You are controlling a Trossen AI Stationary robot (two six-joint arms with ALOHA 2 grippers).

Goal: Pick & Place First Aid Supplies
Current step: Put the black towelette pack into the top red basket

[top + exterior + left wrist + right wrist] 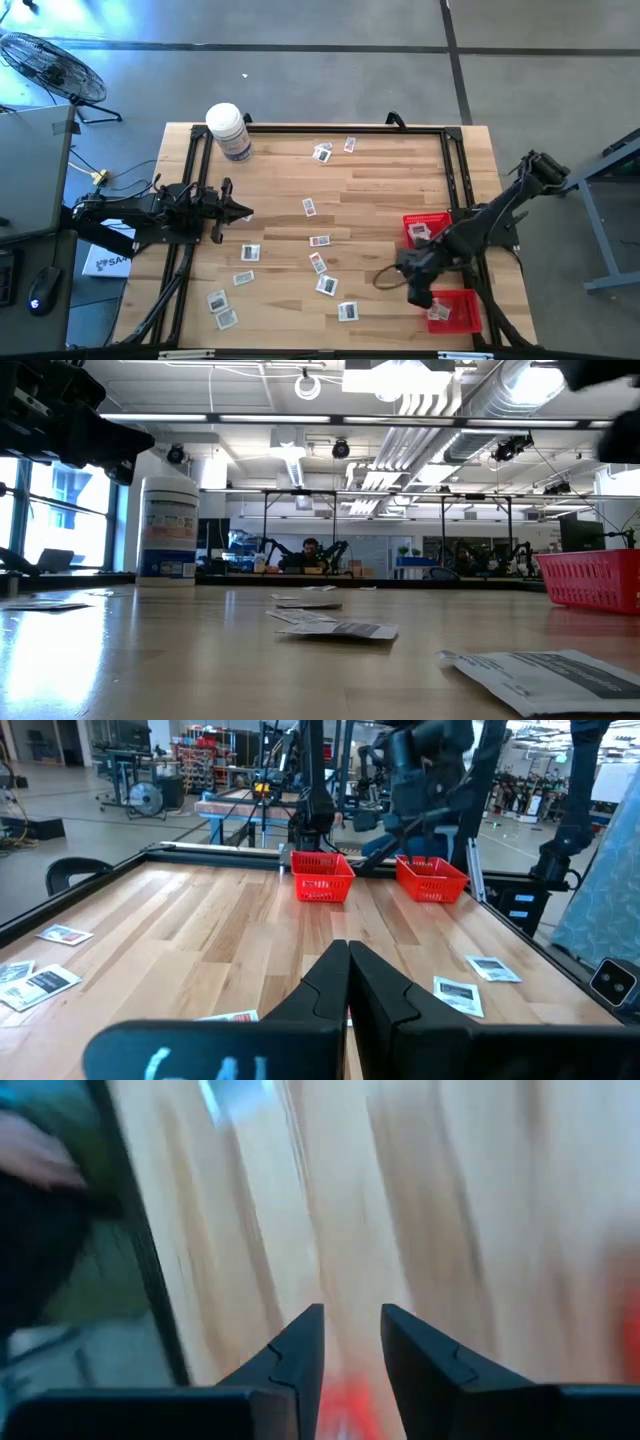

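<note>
Several small white-grey packets lie flat and scattered across the wooden table, among them one at mid-table [319,241], one toward the left [250,252] and one close to the low camera [545,675]. My left gripper [245,212] [348,960] hovers shut over the table's left part, pointing right, holding nothing. My right gripper [418,296] [350,1342] is open at the left edge of the near red basket [462,300], with nothing between its fingers. A packet [438,313] lies in that basket, and another [420,232] in the far basket [428,217].
A large white bottle [229,130] [168,525] stands upright at the far left of the table. A black frame [330,129] runs along the table's edges. Both red baskets [322,877] [432,880] sit on the right side. Bare wood lies between the packets.
</note>
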